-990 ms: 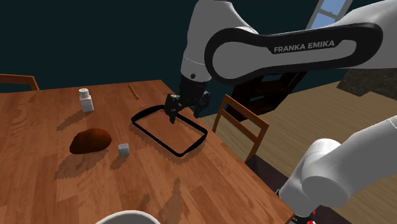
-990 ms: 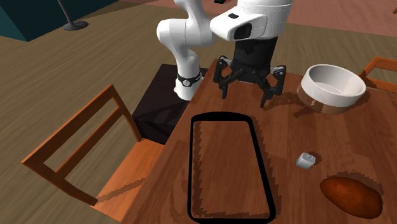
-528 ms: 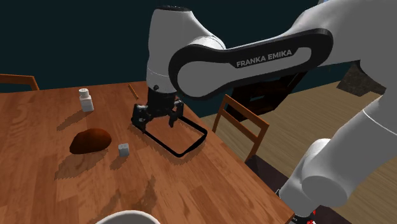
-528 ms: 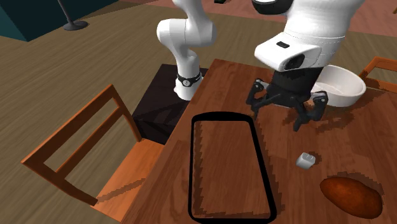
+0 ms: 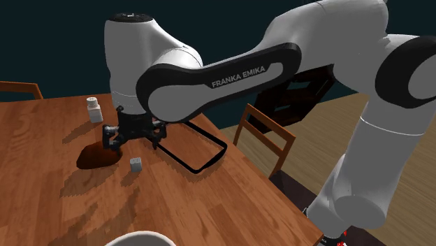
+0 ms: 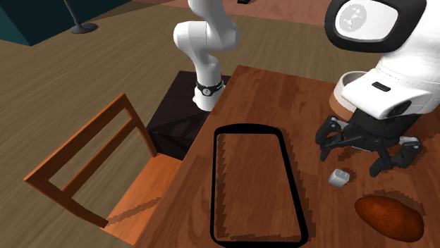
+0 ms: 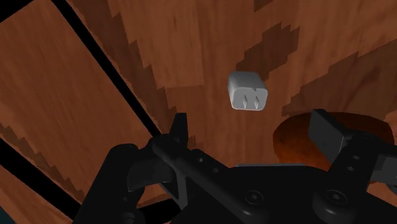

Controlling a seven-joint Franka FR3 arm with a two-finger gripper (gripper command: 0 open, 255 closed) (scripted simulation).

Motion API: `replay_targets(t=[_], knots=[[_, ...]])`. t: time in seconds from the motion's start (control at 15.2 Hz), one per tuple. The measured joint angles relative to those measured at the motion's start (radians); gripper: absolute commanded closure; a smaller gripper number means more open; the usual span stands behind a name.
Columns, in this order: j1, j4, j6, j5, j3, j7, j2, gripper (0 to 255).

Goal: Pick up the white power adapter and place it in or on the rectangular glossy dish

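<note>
Above the table (image 5: pixel 42 126): arm bowed low, gripper (image 5: pixel 131 142) pointing down, spread wide.
Adapter (image 5: pixel 135 164): on the wood just under it (untouched), outside the black-rimmed dish (image 5: pixel 209 162).
Wrist view: its two prongs (image 7: pixel 249 97) face the camera.

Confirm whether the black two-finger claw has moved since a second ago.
Yes: the claw swung toward the shoulder view's left, off the black-rimmed rectangular dish, to hover by the small white power adapter.
</note>
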Motion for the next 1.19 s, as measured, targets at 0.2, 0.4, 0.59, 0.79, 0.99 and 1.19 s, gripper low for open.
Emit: replay_targets(t=[0.2, 0.4, 0.59, 0.79, 0.99, 1.19], knots=[[0.012, 0.006, 0.020, -0.027, -0.003, 0.025, 0.034, 0], [0.015, -0.009, 0.049, -0.042, -0.008, 0.035, 0.052, 0], [0.018, -0.019, 0.073, -0.057, -0.013, 0.045, 0.070, 0], [0.018, -0.021, 0.076, -0.059, -0.013, 0.046, 0.072, 0], [0.018, -0.021, 0.077, -0.059, -0.013, 0.046, 0.072, 255], [0.018, -0.021, 0.077, -0.059, -0.013, 0.046, 0.072, 255]])
